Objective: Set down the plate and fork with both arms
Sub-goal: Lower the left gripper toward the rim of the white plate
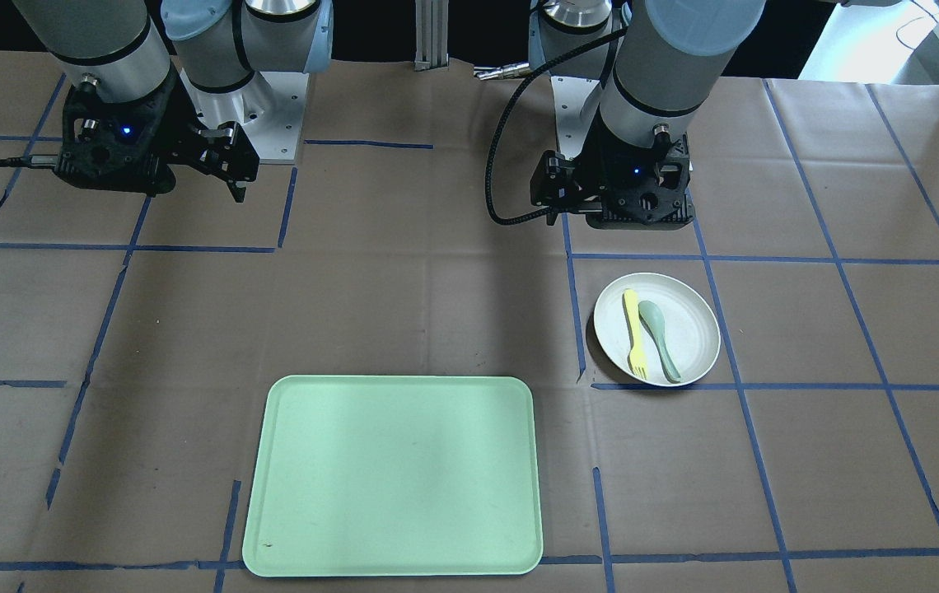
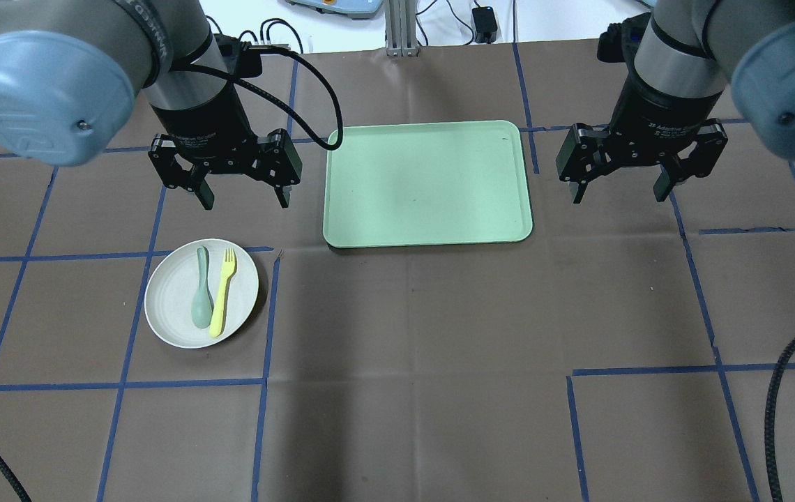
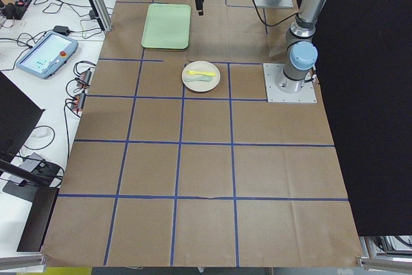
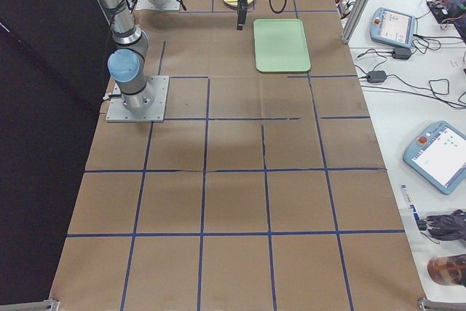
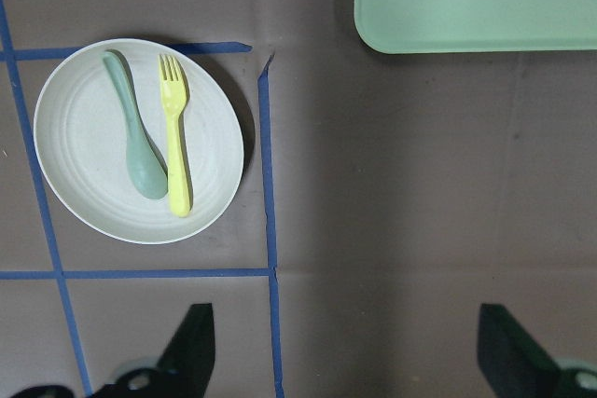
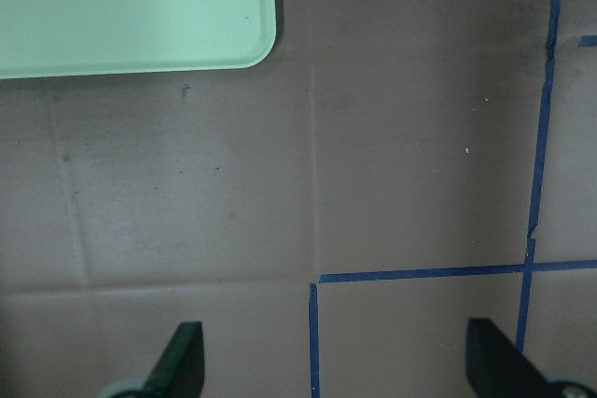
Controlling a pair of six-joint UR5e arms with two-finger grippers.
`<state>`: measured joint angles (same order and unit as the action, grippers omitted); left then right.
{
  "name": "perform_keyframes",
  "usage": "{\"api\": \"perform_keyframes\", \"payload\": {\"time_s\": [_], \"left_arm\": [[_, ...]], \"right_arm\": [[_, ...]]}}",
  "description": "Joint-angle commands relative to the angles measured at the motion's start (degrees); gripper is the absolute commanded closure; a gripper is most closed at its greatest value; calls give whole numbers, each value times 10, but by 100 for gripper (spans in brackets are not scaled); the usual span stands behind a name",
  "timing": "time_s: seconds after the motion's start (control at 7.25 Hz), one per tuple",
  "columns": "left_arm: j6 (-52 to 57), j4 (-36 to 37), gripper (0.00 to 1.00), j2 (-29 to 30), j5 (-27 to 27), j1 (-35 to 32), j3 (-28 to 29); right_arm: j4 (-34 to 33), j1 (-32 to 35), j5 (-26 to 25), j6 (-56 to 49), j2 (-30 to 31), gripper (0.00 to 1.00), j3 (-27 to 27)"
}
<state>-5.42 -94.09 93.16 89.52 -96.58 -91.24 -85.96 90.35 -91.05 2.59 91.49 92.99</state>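
Note:
The off-white round plate (image 2: 174, 307) lies on the brown table at the robot's left; it also shows in the front view (image 1: 692, 317) and the left wrist view (image 5: 84, 174). The pale-yellow fork (image 2: 222, 301) (image 1: 635, 334) (image 5: 173, 146) lies on the plate beside a grey-green spoon (image 2: 201, 298) (image 5: 138, 137). My left gripper (image 2: 243, 199) (image 5: 340, 342) hangs open and empty above the table, just beyond the plate. My right gripper (image 2: 619, 192) (image 6: 334, 361) hangs open and empty to the right of the tray, far from the plate.
The pale-green rectangular tray (image 2: 428, 183) (image 1: 394, 473) lies between the two grippers with nothing on it. Blue tape lines (image 2: 268, 314) cross the brown paper. A black cable (image 2: 777, 390) curves at the right edge. Pendants and cables (image 3: 45, 56) lie past the far table edge.

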Motion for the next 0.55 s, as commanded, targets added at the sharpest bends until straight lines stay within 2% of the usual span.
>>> {"api": "perform_keyframes", "payload": {"time_s": [0.0, 0.41], "left_arm": [[7, 24, 1, -6, 0, 0, -20], [7, 47, 1, 13, 3, 0, -22]], "right_arm": [[0, 0, 0, 0, 0, 0, 0], [0, 0, 0, 0, 0, 0, 0]]}}
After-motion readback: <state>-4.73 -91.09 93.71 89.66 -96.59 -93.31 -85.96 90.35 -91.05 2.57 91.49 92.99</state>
